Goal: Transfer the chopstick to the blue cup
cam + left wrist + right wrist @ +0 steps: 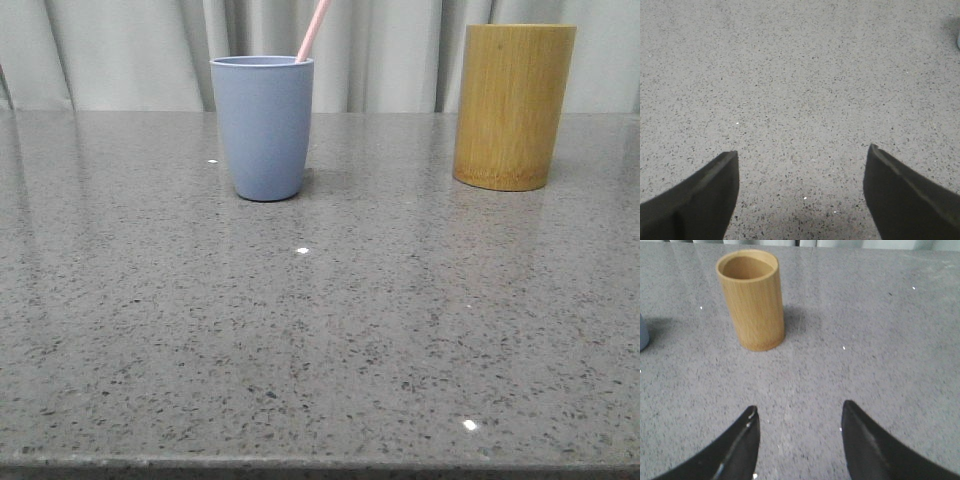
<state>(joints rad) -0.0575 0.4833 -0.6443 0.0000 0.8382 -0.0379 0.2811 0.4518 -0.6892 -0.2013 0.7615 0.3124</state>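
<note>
The blue cup [262, 127] stands upright on the grey speckled surface [320, 340], toward the back and left of centre in the front view; the chopstick [312, 31] stands inside it, leaning right, its pink upper part rising past the rim and out of the top of the picture; the bamboo cylinder [513, 106] stands upright well apart to the right (its hollow is open in the right wrist view, and bare as far as can be seen). The left gripper [802, 155] hangs over bare surface, jaws spread wide, nothing between them; the right gripper [800, 412] has its jaws spread too, holding nothing, the cylinder ahead of its fingers [742, 440].
</note>
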